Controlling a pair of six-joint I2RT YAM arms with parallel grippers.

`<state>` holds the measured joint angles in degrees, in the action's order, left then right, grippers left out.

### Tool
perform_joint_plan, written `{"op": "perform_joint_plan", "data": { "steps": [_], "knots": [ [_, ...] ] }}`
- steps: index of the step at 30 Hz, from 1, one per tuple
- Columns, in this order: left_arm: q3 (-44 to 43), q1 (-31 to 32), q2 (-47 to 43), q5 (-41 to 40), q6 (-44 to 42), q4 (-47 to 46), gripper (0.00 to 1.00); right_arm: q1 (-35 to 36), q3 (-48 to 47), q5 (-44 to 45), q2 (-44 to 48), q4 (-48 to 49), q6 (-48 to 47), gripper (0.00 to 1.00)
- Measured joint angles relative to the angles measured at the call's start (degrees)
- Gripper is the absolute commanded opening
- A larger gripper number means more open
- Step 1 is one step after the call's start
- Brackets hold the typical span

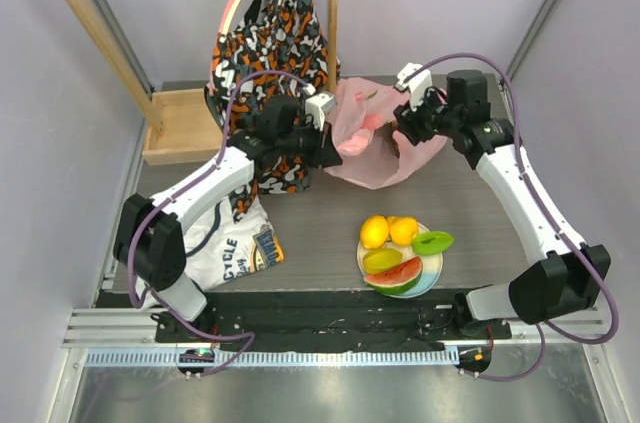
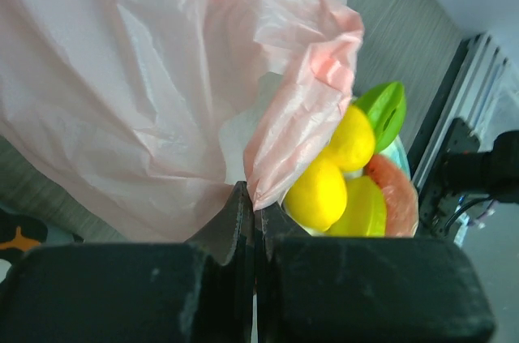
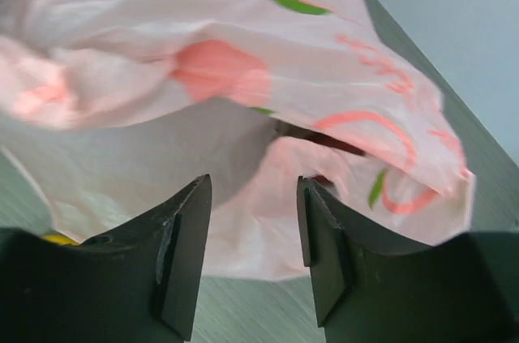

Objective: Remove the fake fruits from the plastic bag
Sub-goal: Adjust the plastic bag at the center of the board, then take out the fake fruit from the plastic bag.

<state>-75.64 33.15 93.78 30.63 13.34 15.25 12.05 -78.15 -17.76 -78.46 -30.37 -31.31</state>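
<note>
The pink plastic bag [image 1: 372, 143] lies crumpled at the table's back middle. My left gripper [image 1: 333, 148] is shut on the bag's edge [image 2: 268, 173] and holds it up. My right gripper [image 1: 405, 128] is open just at the bag's right side, and the bag [image 3: 243, 92] fills the view past its jaws [image 3: 253, 197]. A dark brown thing shows inside the bag. On the plate [image 1: 437, 265] lie two lemons [image 1: 375, 231] [image 1: 403, 231], a green piece [image 1: 432, 242], a yellow-green piece [image 1: 381, 260] and a watermelon slice [image 1: 395, 277]. The grape bunch is not in view.
A patterned orange-black-white garment [image 1: 270, 33] hangs on a wooden rack [image 1: 185, 128] at the back left, right behind my left gripper. A white printed T-shirt [image 1: 225, 243] lies under the left arm. Grey walls close both sides.
</note>
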Motion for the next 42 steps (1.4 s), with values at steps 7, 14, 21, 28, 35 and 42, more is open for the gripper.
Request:
{"op": "perform_joint_plan", "data": {
  "steps": [7,14,21,28,35,42],
  "knots": [
    [-3.15,0.0,0.07,0.0,3.67,-2.89,0.0,2.71,-2.75,-2.49,-10.23,-0.55,1.55,0.38],
    [-1.46,0.0,-0.13,-0.72,4.31,-3.04,0.0,1.81,-6.95,3.82,-27.1,-1.86,4.31,0.3],
    [0.87,0.0,-0.46,-1.81,4.35,-3.1,0.0,-1.73,-6.93,14.88,-26.93,-2.38,3.32,0.47],
    [2.69,0.02,-0.55,-2.38,4.33,-3.34,0.0,-2.78,-9.16,19.63,-28.87,-1.46,5.97,0.59],
    [3.45,0.02,-0.68,-2.56,4.02,-3.39,0.0,-2.69,-14.56,19.47,-34.07,-0.94,9.44,0.7],
    [3.45,0.02,-0.68,-2.49,3.98,-3.41,0.0,-2.75,-20.98,19.56,-40.54,0.04,10.99,0.79]
  ]
}}
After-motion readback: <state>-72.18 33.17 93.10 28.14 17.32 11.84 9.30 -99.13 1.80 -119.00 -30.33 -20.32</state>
